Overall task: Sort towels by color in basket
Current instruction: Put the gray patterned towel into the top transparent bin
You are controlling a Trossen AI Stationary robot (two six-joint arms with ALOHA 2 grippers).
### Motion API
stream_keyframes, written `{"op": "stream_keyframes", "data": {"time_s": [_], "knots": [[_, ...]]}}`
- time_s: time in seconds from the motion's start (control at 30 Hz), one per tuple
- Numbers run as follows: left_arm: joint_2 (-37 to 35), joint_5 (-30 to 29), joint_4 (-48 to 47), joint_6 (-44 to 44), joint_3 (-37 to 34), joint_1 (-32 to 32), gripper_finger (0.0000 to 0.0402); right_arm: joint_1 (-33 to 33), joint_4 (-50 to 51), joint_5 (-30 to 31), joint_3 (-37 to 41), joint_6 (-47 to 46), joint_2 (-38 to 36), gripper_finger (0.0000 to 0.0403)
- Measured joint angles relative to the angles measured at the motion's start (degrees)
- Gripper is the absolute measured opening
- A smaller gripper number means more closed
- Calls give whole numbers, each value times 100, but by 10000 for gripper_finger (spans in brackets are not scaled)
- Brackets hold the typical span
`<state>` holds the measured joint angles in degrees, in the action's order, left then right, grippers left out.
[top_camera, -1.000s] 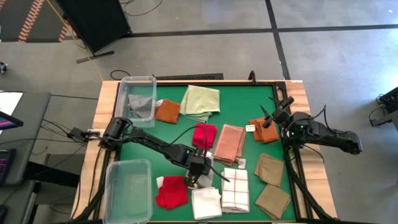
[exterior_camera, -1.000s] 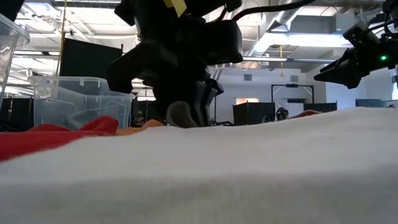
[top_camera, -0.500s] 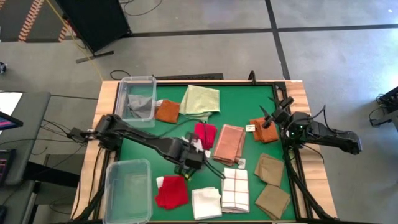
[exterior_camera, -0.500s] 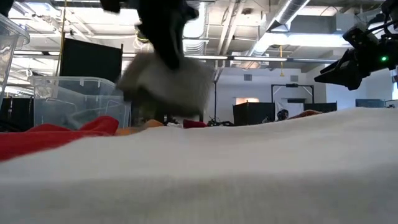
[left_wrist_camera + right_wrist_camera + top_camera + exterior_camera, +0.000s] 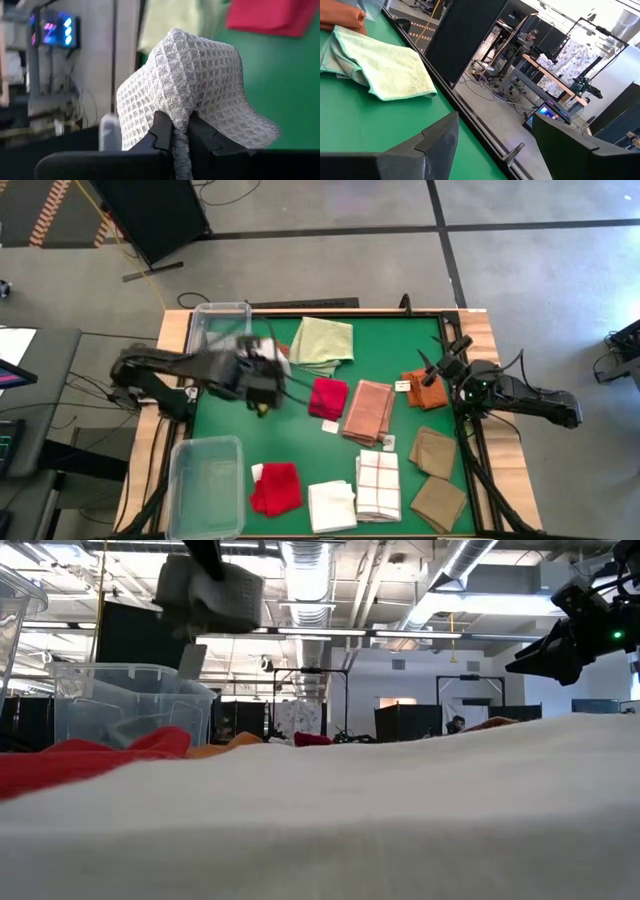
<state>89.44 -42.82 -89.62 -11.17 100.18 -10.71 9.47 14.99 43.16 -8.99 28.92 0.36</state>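
Note:
My left gripper is shut on a grey waffle towel and carries it high over the table's left part, near the far-left clear basket. In the low view the grey towel hangs in the air. On the green mat lie pale green, red, salmon, rust-orange, another red, white, checked and tan towels. My right gripper waits open above the rust-orange towel at the right. My left gripper pinches a bunched fold of the grey towel between its two fingers. The cloth bulges out past the fingertips in a rounded hump. The towel is lifted clear of the table, as the low view shows.
A second clear basket stands at the near-left corner. The far-left basket holds a grey cloth. Another tan towel lies at the near-right corner. Bare green mat shows in the left middle. The room lies beyond the table's far edge.
My left gripper has taken the grey towel off the mat beside the near red towel, risen and swung toward the table's far-left, toward the far-left basket. The towel is now lifted clear and bunched. The right arm has kept still.

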Motion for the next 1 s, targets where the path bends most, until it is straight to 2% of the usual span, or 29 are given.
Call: {"op": "stream_keyframes", "data": {"time_s": [0.3,0.57,0.77,1.0], "knots": [[-883,-260,-21,-130,-61,1157,23,-2,1,0,0,1,-2,286],[-1320,-83,-41,-54,-833,2458,23,0,1,0,0,1,-2,286],[-1484,266,-30,163,-1707,3306,26,0,1,0,0,1,-2,286],[-1486,1017,520,725,-2518,3828,27,-2,1,0,0,-1,-2,286]]}}
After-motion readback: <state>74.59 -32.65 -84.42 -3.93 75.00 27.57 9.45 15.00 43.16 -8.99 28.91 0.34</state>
